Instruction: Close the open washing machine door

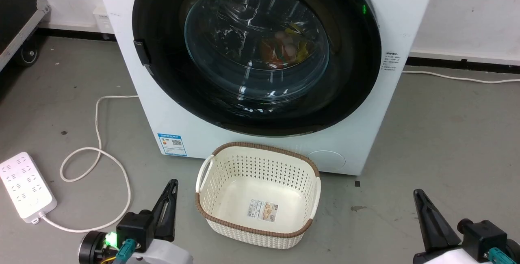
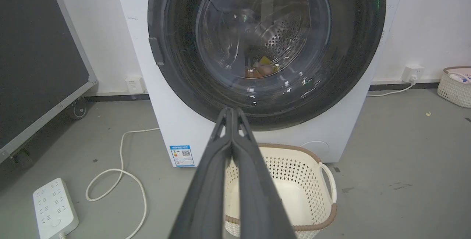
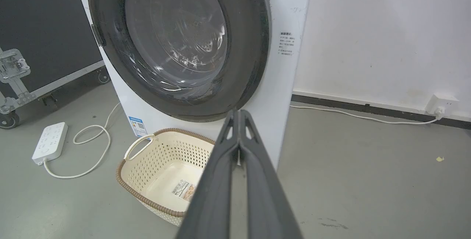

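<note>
Looking at the big white washing machine, its round black door lies flat against the front, so it seems shut or very nearly shut. I cannot tell if the catch on its left side has clicked. If it has not, the door might swing open. A hard poke on the shiny glass could make a finger slip off.

The basket stands on the floor just in front of the machine, below the door. If the robot rolls or reaches forward low, it could bump the basket into the machine. The power strip and a white cord lie on the left side of the floor, near the left gripper. A wheel could catch the loop of cord.

The left gripper and the right gripper both hang low, well back from the door, with their jaws pressed together and nothing in them.
</note>
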`<state>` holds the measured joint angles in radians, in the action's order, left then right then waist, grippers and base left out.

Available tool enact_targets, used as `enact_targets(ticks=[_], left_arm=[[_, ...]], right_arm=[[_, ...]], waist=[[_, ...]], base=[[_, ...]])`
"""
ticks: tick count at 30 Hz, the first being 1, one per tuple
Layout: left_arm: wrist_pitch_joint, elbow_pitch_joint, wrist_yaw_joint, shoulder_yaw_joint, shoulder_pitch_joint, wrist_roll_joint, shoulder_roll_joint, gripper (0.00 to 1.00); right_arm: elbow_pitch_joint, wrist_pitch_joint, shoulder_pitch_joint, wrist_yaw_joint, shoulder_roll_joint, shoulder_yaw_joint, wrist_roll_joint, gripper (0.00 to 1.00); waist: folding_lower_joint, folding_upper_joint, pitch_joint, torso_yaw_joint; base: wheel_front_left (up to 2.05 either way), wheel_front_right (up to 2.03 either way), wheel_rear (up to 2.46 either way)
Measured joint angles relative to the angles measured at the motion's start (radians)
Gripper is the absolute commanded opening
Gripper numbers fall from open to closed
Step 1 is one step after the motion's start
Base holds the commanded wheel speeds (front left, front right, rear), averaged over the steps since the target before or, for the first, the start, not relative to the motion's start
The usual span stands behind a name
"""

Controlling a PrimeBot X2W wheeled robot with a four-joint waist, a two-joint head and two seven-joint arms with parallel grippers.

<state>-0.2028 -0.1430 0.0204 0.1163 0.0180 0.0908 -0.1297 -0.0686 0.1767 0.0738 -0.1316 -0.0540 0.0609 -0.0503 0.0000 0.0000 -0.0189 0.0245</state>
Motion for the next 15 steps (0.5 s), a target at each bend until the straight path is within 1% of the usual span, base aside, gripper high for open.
enact_targets(ticks=[15], left_arm=[[0.028,0.022,-0.001,-0.015,0.0,-0.01,0.015,0.0]], right_arm=[[0.008,-0.026,-0.003,0.0,0.0,-0.008,0.007,0.0]], waist=[[0.0,0.0,0.003,-0.004]], base=[[0.0,0.0,0.0]])
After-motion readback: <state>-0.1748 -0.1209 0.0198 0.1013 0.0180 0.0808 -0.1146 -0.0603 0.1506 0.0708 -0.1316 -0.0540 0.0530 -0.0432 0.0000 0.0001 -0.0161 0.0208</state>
